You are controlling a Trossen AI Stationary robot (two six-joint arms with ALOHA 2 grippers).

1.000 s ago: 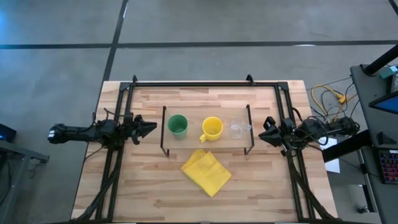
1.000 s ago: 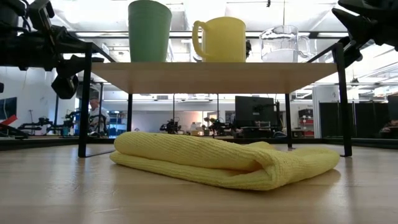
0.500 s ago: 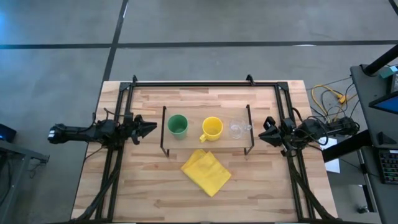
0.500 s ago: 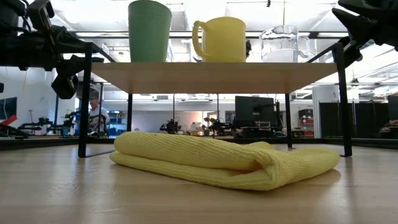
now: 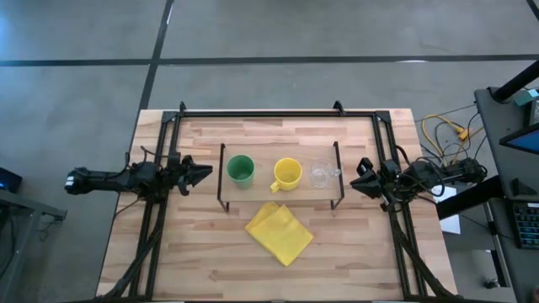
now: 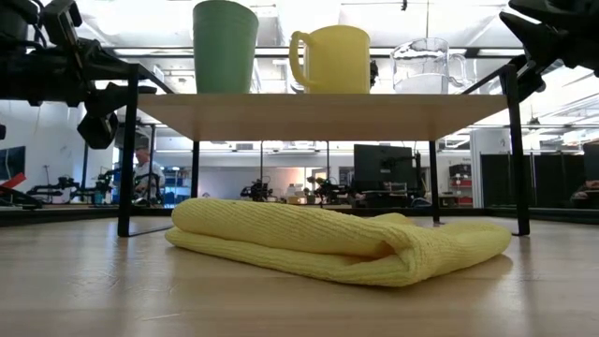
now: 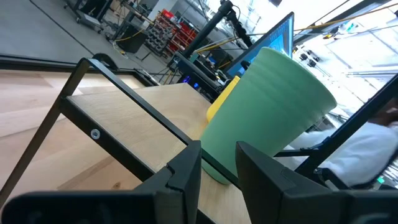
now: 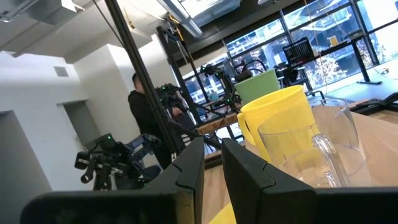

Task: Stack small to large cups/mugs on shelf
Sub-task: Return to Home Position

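Three vessels stand upright in a row on the low shelf's wood top [image 5: 261,189]: a green cup [image 5: 241,170] at its left end, a yellow mug [image 5: 287,173] in the middle with its handle toward the near left, and a clear glass cup [image 5: 320,174] at its right end. My left gripper [image 5: 205,174] hovers just left of the shelf, level with the green cup [image 7: 267,112], its fingers close together and empty. My right gripper [image 5: 354,183] hovers just right of the shelf, facing the glass cup [image 8: 317,149], its fingers close together and empty.
A folded yellow cloth [image 5: 279,232] lies on the table in front of the shelf, partly under its near edge in the low view [image 6: 328,243]. The shelf's black wire legs [image 6: 128,150] stand at its ends. A person [image 8: 146,118] stands in the room beyond.
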